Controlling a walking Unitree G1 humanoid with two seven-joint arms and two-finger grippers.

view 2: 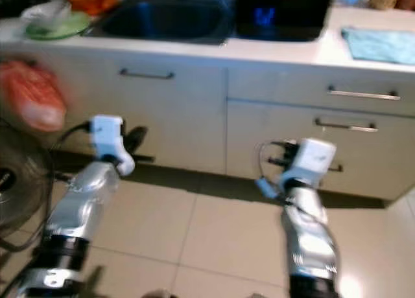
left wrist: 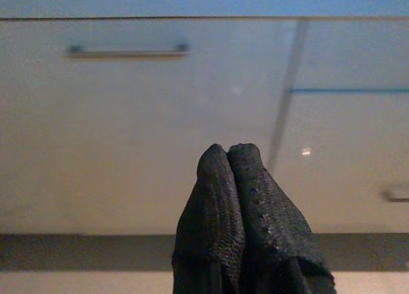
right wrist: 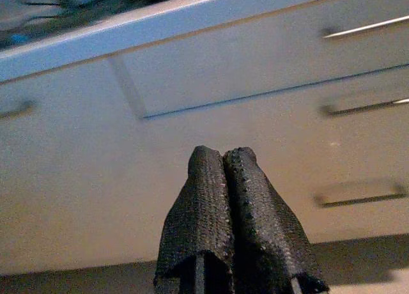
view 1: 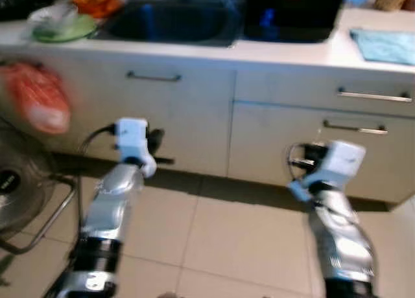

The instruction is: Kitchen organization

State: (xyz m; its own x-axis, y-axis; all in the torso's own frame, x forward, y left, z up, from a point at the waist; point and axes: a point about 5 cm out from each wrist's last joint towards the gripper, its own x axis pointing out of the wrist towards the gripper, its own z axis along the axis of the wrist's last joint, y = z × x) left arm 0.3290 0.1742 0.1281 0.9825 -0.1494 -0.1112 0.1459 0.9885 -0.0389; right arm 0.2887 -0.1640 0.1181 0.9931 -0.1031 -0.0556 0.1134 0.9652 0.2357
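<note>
A kitchen with pale cream cabinets (view 1: 181,123) stood over a beige tiled floor (view 1: 220,240), the head views blurred. Along the top ran a white surface (view 1: 285,50). At ten o'clock on it sat a green plate (view 1: 63,27) with something orange (view 1: 96,0) just behind; toward twelve o'clock lay a dark sink (view 1: 170,21), and at two o'clock a light blue cloth (view 1: 384,44).

At nine o'clock an orange-red bag (view 1: 39,97) hung against the cabinet front, and below it, at eight o'clock, stood a floor fan (view 1: 19,188).

The left claw (left wrist: 229,154) was held out low before the cabinet door under the sink, apart from it, its two black fingers (left wrist: 214,179) pressed together on nothing. A bar handle (view 1: 153,76) sat above it.

The right claw (right wrist: 220,156) likewise pointed at the drawer fronts (view 1: 324,91) at four o'clock, fingers shut and empty, near the silver drawer handles (view 1: 375,96).
</note>
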